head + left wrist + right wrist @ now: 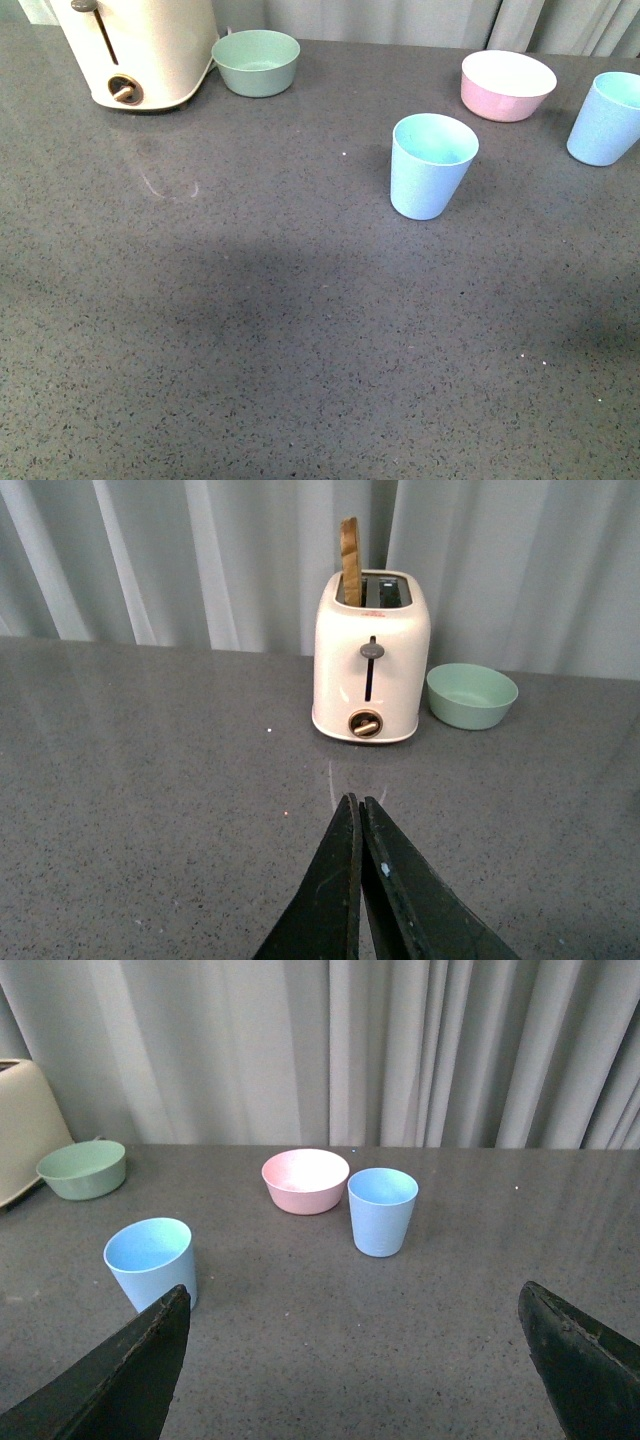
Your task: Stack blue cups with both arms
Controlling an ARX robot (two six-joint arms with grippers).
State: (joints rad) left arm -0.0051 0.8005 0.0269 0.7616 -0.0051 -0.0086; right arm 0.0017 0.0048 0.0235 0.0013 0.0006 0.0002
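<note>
Two pale blue cups stand upright on the grey counter. One cup (432, 164) is right of centre in the front view; the other (608, 117) is at the far right edge. Both show in the right wrist view, one (152, 1260) close by a fingertip, the other (382, 1210) farther off next to the pink bowl. My right gripper (355, 1305) is open wide and empty, short of both cups. My left gripper (359, 805) is shut on nothing, pointing at the toaster; no cup shows in its view. Neither arm shows in the front view.
A cream toaster (140, 50) with a slice in its slot (350, 560) stands at the back left. A green bowl (256, 62) sits beside it. A pink bowl (507, 85) sits between the two cups at the back. Grey curtains hang behind the counter.
</note>
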